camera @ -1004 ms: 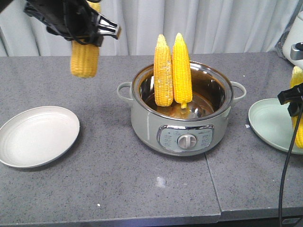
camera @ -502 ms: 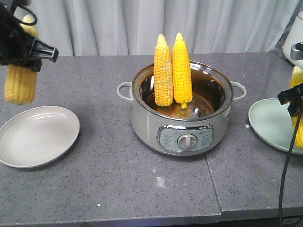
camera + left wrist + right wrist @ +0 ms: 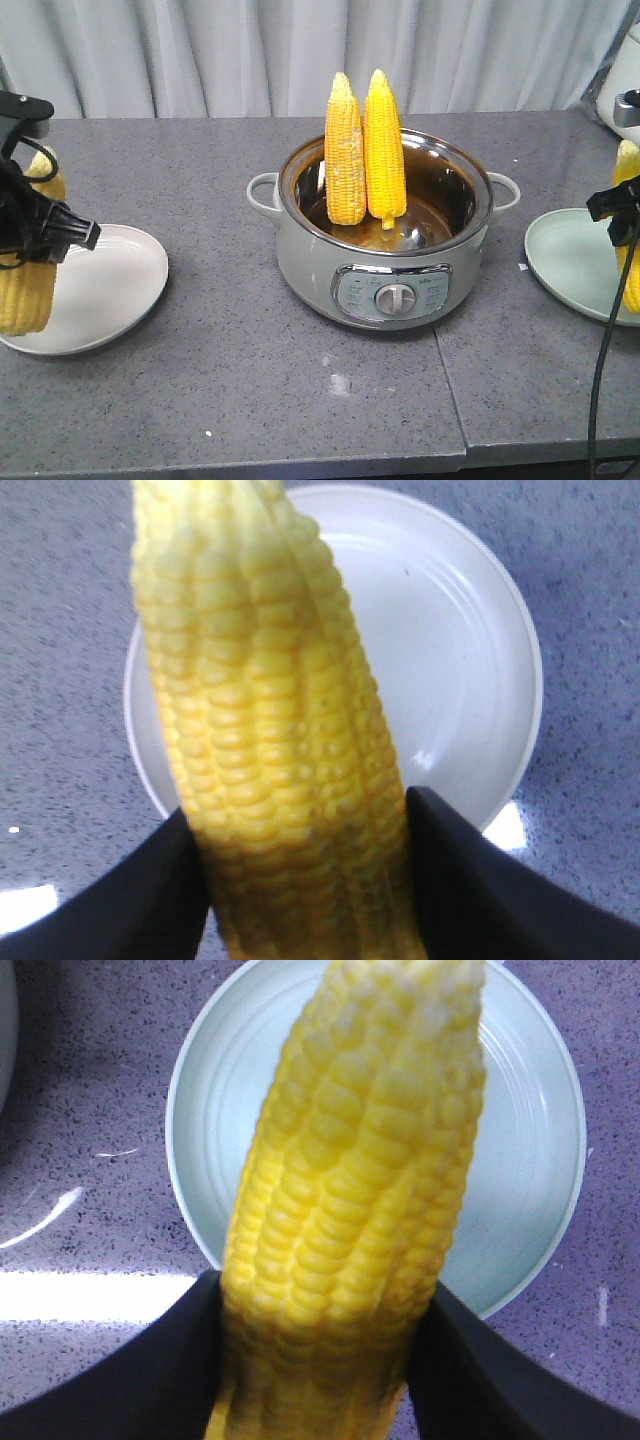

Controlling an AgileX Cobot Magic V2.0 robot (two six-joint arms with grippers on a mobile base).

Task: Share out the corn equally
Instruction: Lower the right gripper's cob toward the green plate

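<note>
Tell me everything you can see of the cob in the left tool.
The cob is whole, husked and bright yellow, with neat rows of plump kernels. It hangs roughly upright, thick end down, clamped across its upper part between the black fingers of the left tool. It is over the white plate, at that plate's left side. Whether its lower end touches the plate cannot be told.

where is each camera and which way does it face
Front: faces across the table to the curtain, pot central; left tool and right tool at the edges.
Left wrist: looks down past its fingers and the left cob onto the white plate.
Right wrist: likewise, right cob over the green plate.
Shared: front view also shows both cobs and plates.
</note>
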